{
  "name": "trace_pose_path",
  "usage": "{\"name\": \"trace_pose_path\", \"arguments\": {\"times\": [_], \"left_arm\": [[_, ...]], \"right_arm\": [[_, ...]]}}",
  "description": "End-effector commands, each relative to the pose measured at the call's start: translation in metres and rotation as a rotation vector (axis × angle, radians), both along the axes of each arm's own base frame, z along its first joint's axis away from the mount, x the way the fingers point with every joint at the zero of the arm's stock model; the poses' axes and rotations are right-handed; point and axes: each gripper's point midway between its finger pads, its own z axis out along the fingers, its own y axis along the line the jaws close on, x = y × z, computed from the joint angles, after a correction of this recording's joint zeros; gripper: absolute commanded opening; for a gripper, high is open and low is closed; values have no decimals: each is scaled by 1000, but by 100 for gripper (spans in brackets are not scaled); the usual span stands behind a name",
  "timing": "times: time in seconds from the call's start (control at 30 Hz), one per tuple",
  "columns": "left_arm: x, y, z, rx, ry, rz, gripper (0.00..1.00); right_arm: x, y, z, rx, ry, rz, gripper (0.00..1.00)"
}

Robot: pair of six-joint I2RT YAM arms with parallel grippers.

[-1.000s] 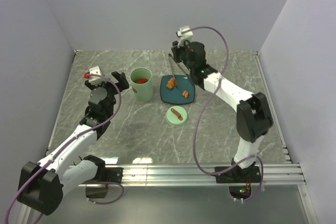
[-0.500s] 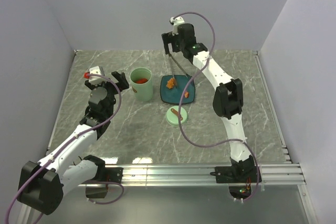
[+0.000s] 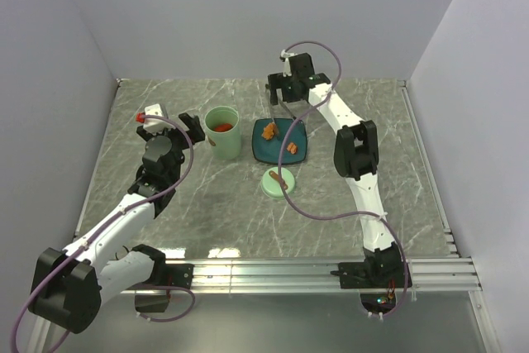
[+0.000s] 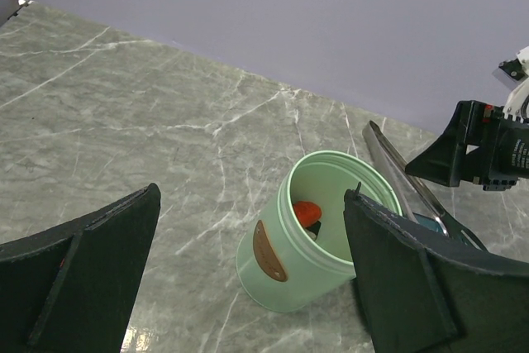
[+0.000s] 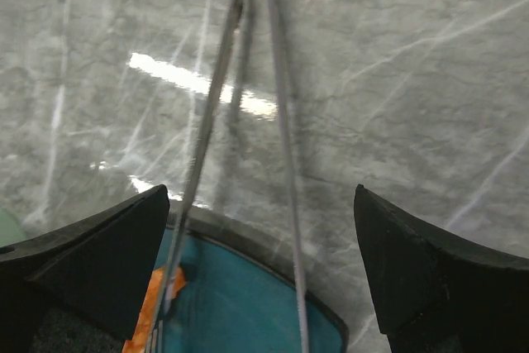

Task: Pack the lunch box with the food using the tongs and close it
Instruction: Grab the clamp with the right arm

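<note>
Standing Wide: Both Claws Spread Over the Marbled Bench

Spanning the whole scene, the grey marbled bench (image 3: 207, 212) carries everything. The left claw (image 3: 169, 124) sits near the lunch box with its jaws spread wide and nothing between them. The right claw (image 5: 264, 262) hangs at the far edge of the dark teal plate (image 3: 281, 141), jaws equally wide, the tongs (image 5: 277, 121) lying loose between them without touching either finger. The lunch box (image 4: 310, 241) stands upright and uncovered just left of the plate, a red-orange piece (image 4: 307, 213) inside it. Its round green lid (image 3: 278, 182) lies flat on the bench in front of the plate, strip handle up. Two orange food pieces (image 3: 269, 131) rest on the plate. The tongs' arms reach onto the plate, their joined end lying on the bench beyond.
</note>
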Motion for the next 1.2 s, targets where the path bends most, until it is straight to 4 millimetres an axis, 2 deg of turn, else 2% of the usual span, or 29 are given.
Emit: {"name": "trace_pose_path", "arguments": {"times": [0.0,0.2,0.27,0.5,0.77,0.87,0.9,1.0,1.07,1.1,1.17], "left_arm": [[2,-3,22,-16,-60,-16,99],[2,-2,22,-16,-63,-14,99],[1,-2,23,-16,-63,-16,99],[0,-2,24,-20,-70,-19,99],[-1,-2,24,-20,-72,-19,99],[-2,-2,25,-23,-75,-19,100],[-2,-2,25,-23,-75,-19,99],[-2,-1,26,-24,-78,-16,99],[-2,-1,26,-24,-78,-14,99],[-2,-1,26,-24,-78,-14,100],[-2,0,26,-23,-78,-12,100]], "right_arm": [[-3,20,13,67,-3,48,100],[-8,30,6,90,22,69,99],[-10,30,-5,72,44,69,99],[-20,25,-29,11,100,74,99],[-31,17,-44,-85,136,72,98],[-31,13,-46,-108,136,53,89],[-30,12,-45,-108,128,46,81],[-26,10,-45,-114,117,21,68],[-23,6,-43,-124,104,-3,64],[-18,8,-33,-106,72,-17,60],[-20,5,-35,-101,65,-37,56]]}}
